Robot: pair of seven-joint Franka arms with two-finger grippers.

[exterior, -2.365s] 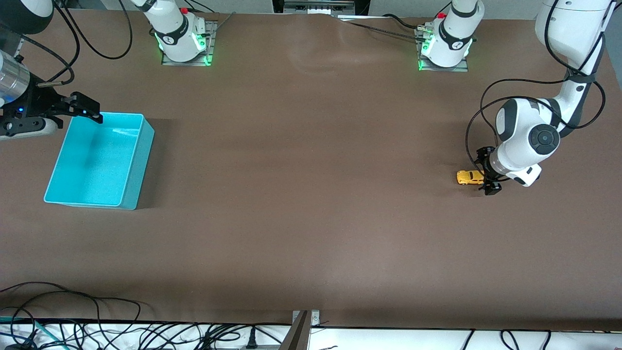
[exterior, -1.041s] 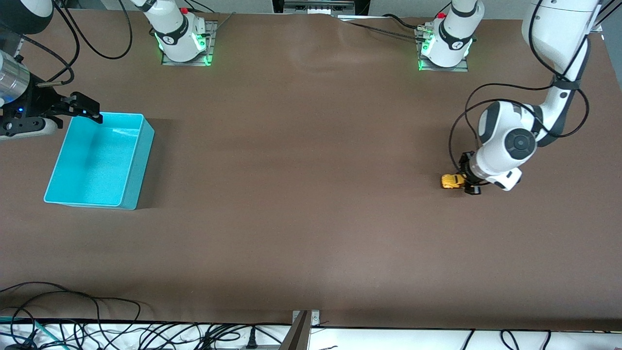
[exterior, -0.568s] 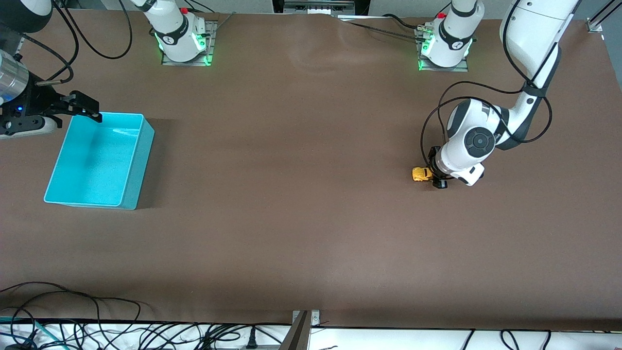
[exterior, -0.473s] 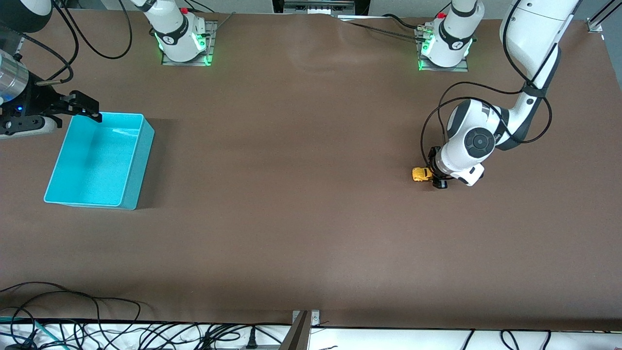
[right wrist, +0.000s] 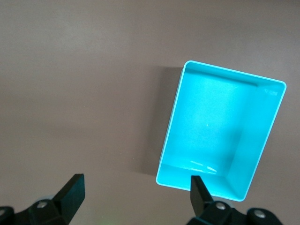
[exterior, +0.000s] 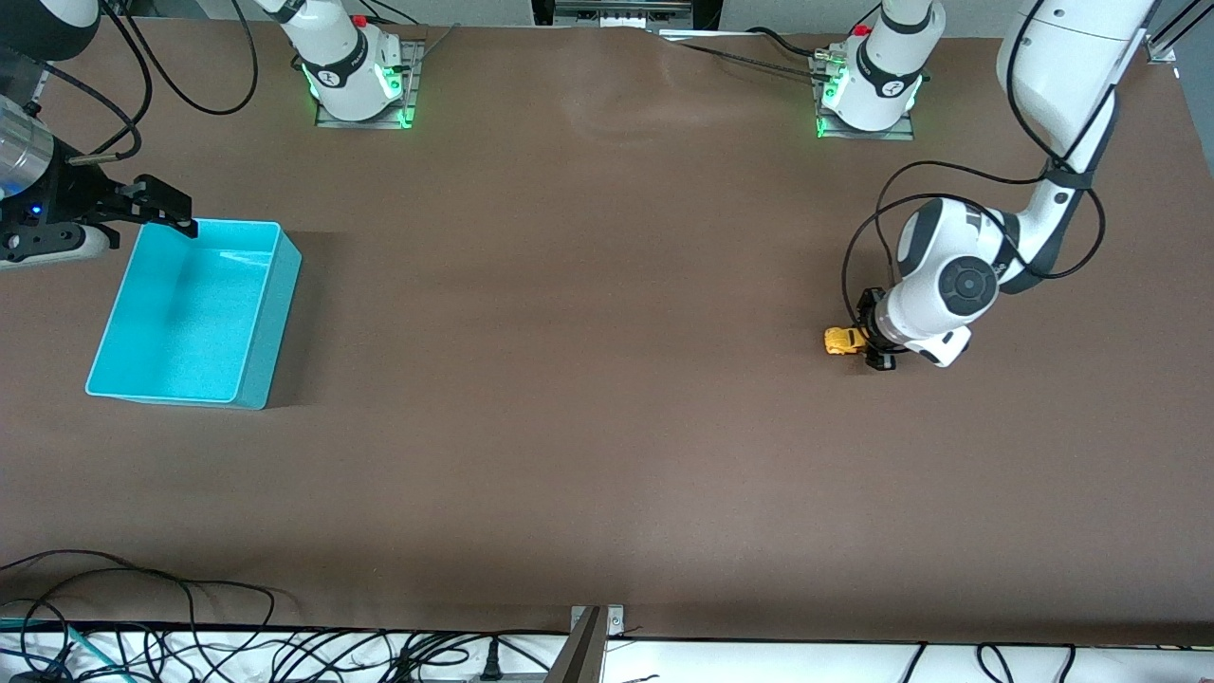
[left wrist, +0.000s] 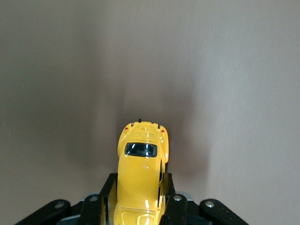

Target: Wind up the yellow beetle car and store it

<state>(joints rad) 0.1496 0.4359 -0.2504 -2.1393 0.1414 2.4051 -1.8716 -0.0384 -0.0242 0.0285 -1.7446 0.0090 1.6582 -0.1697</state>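
The yellow beetle car is at the table surface toward the left arm's end. My left gripper is shut on it, its fingers clamping the car's sides. In the left wrist view the car sticks out ahead of the left gripper, with a dark window on top. The teal bin stands empty at the right arm's end. My right gripper hangs open and empty over the bin's corner that lies farthest from the front camera. In the right wrist view the bin shows past the right gripper.
Both arm bases stand along the table edge farthest from the front camera. Cables lie along the edge nearest the front camera. Brown tabletop stretches between the car and the bin.
The left gripper moved the car toward the right arm's end while open, then closed on it and pulled it back a little toward the left arm's end. The right arm has barely moved.
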